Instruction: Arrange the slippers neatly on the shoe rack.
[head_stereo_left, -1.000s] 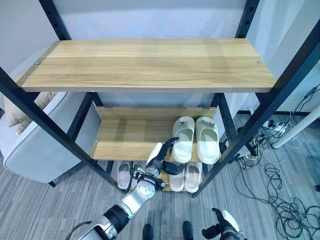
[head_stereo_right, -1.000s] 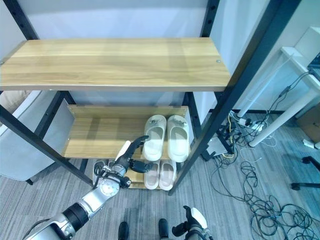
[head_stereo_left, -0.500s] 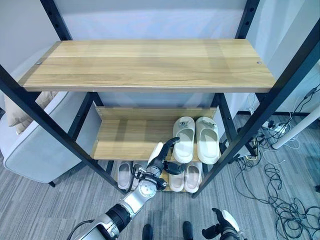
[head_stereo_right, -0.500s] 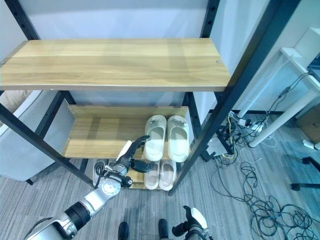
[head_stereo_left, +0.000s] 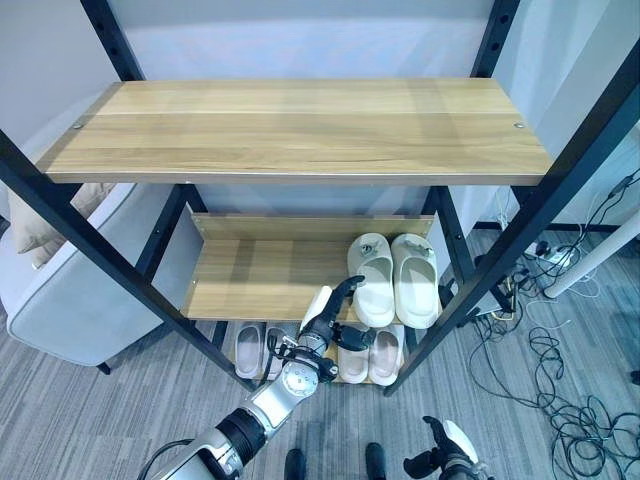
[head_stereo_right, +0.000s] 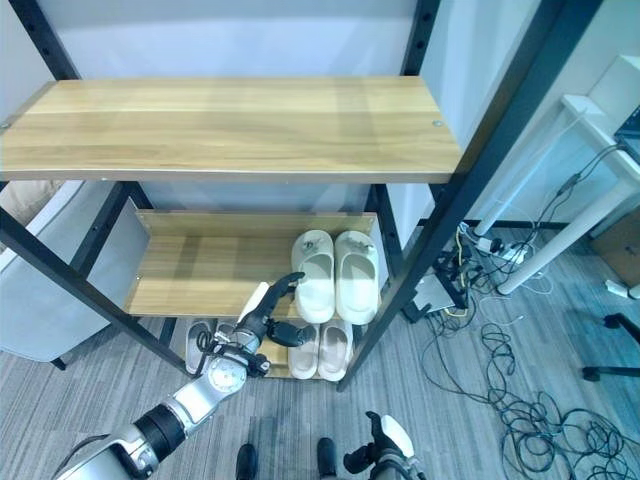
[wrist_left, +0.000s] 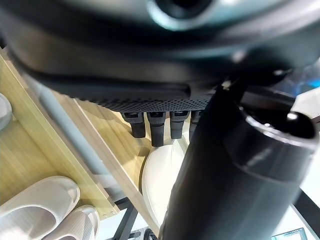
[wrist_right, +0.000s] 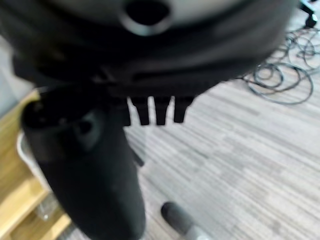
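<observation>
Since a second ago the left hand (head_stereo_left: 328, 318) has nudged the left cream slipper (head_stereo_left: 374, 278) rightward against its mate (head_stereo_left: 414, 279), fingers (wrist_left: 157, 129) extended and gripping nothing, on the rack's middle shelf (head_stereo_left: 260, 275); pair nearly aligned, no legible writing; right hand (head_stereo_left: 447, 457) idle, relaxed.

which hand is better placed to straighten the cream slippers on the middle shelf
Left. The left hand is open at the heel of the cream slippers on the middle shelf; the right hand hangs low, away from the rack.
</observation>
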